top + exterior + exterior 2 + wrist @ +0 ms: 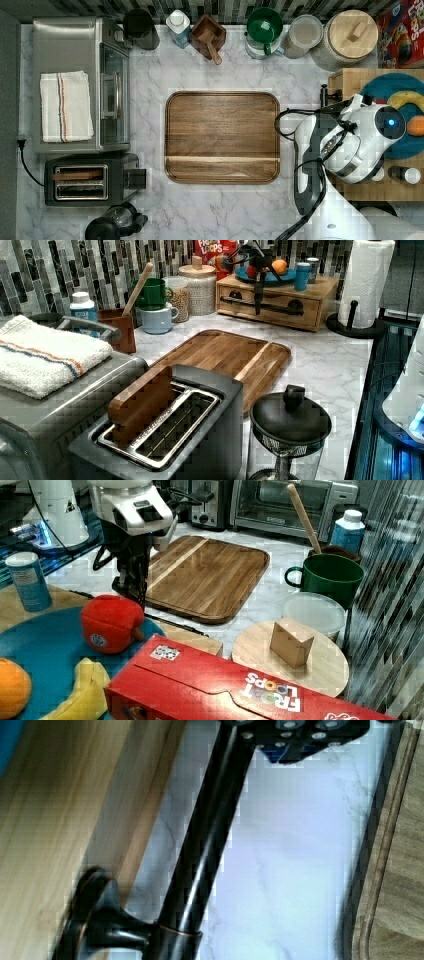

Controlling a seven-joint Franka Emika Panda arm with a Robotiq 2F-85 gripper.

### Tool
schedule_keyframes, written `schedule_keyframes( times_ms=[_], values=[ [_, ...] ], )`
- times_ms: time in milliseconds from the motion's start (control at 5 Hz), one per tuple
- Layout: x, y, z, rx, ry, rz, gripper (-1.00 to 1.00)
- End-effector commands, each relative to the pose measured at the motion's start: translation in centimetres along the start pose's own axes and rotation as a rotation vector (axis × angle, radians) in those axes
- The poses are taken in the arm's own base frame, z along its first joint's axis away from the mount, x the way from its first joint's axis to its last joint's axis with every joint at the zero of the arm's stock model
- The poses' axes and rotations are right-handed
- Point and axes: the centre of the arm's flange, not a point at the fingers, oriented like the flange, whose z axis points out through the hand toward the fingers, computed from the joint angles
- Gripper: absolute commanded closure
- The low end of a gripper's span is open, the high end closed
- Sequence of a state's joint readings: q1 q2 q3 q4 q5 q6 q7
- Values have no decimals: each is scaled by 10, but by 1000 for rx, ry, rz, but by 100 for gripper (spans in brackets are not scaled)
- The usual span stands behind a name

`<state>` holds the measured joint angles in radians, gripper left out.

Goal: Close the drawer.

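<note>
Drawer sitting in the wooden box at the back of the left view, front looking flush with the box, dark bar handle across it. Gripper hanging right at the handle, near its middle; cannot tell how the fingers are standing. Cutting board lying on the marble counter, just beside the box.

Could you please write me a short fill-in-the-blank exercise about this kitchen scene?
1. The cutting board lies on a ____ countertop.
2. The blue plate holds a red plush toy, a banana and an ____.
3. The drawer has a long dark ____ across its front.

Missing words: marble; orange; handle
</note>
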<state>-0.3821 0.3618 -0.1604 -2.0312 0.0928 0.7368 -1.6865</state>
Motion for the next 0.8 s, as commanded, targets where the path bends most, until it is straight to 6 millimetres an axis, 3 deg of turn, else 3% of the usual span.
schedule_keyframes(
  times_ms=[200,800],
  values=[
    [-77,108,-77,-166,98,196,100],
    [-77,108,-77,-166,98,197,100]
  ],
)
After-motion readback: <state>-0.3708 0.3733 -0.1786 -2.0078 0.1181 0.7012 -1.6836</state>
